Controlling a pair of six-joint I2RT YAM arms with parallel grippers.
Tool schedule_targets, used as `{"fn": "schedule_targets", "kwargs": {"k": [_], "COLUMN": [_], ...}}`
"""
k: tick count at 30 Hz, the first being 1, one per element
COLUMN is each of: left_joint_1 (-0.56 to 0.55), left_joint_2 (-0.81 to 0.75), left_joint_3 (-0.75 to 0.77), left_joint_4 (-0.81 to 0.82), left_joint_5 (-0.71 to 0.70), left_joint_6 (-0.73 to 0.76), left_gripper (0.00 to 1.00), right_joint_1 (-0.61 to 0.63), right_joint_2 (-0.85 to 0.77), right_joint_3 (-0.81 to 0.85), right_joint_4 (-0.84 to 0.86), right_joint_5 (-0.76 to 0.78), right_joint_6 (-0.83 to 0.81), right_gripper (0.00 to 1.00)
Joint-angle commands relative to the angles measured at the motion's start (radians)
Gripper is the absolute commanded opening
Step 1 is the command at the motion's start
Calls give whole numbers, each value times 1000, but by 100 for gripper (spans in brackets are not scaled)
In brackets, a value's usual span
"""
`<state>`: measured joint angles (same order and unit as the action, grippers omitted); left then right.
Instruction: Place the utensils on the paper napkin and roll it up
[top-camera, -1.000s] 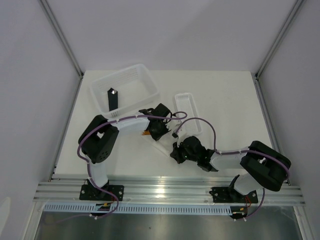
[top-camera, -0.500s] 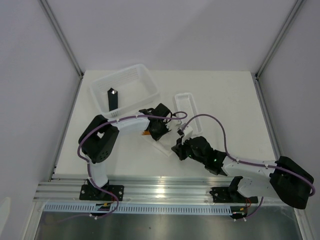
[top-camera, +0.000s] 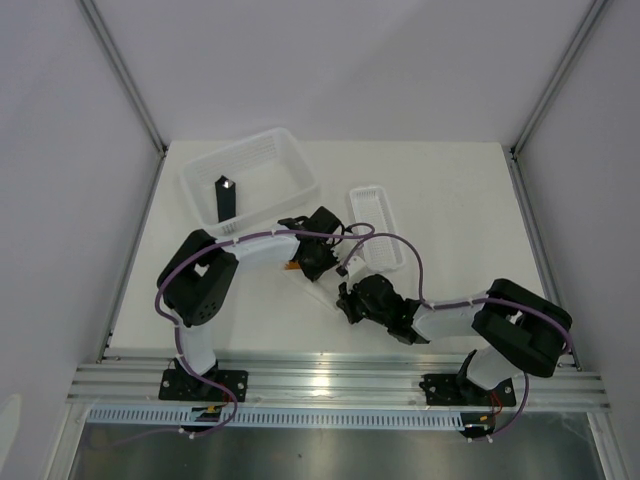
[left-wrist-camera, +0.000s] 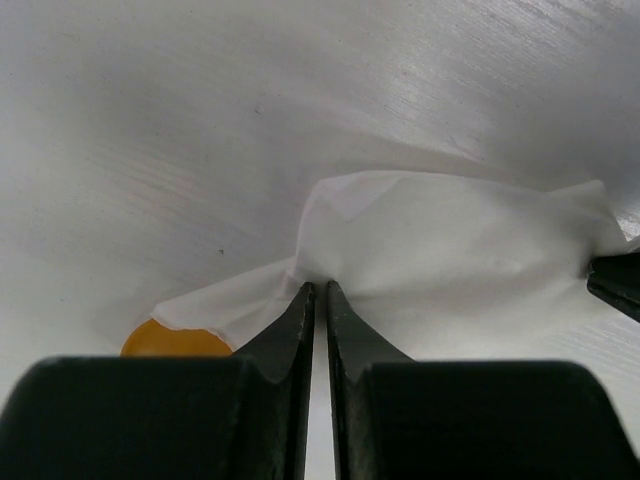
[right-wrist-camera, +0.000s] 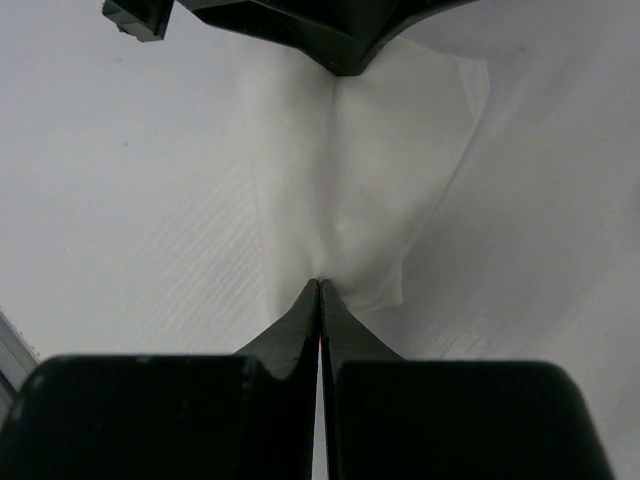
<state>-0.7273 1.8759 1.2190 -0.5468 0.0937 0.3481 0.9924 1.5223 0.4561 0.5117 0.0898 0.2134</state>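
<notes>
**Two claws pinching one napkin from opposite ends**

Both arms are reaching into the middle of the table (top-camera: 450, 200) and meeting over the napkin (left-wrist-camera: 450, 250), which is lying crumpled and partly folded, not flat. The left gripper (left-wrist-camera: 315, 287) is clenching a raised fold at one end, its jaws all but closed on the thin paper. The right gripper (right-wrist-camera: 318, 283) is facing it from the other end, jaws pressed together on the near edge, so the sheet is being held between the two.

Of the utensils (left-wrist-camera: 175, 343), only one rounded orange end is showing, poking out from under the napkin's edge beside the left claw. The rest are presumably lying beneath the paper, though I cannot see them. That would explain the double grip: with both ends held, the paper can be turned over the pieces without the bundle sliding or letting them slip out.

I am judging the placing as done and the rolling as under way, with a loose fold so far and no tight roll. The paper is soft, so a hard pull from either claw could tear it.

The basket (top-camera: 250, 180), with a black block (top-camera: 225, 198) standing in it, and the tray (top-camera: 376, 225) are sitting farther back, apart from the work.
</notes>
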Motion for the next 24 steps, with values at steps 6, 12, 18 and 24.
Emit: {"fn": "schedule_targets", "kwargs": {"k": [6, 12, 18, 24], "left_joint_1": [3, 2, 3, 2], "left_joint_2": [60, 65, 60, 54], "left_joint_3": [4, 7, 4, -6], "left_joint_4": [-21, -27, -25, -19], "left_joint_5": [-22, -20, -14, -5], "left_joint_6": [-4, -4, -1, 3], "left_gripper": [4, 4, 4, 4], "right_joint_1": [23, 23, 25, 9], "right_joint_2": [-48, -45, -140, -226], "right_joint_3": [9, 27, 24, 53], "right_joint_4": [-163, -200, -274, -265], "right_joint_5": [106, 80, 99, 78], "right_joint_6": [93, 106, 115, 64], "right_gripper": [0, 0, 0, 0]}}
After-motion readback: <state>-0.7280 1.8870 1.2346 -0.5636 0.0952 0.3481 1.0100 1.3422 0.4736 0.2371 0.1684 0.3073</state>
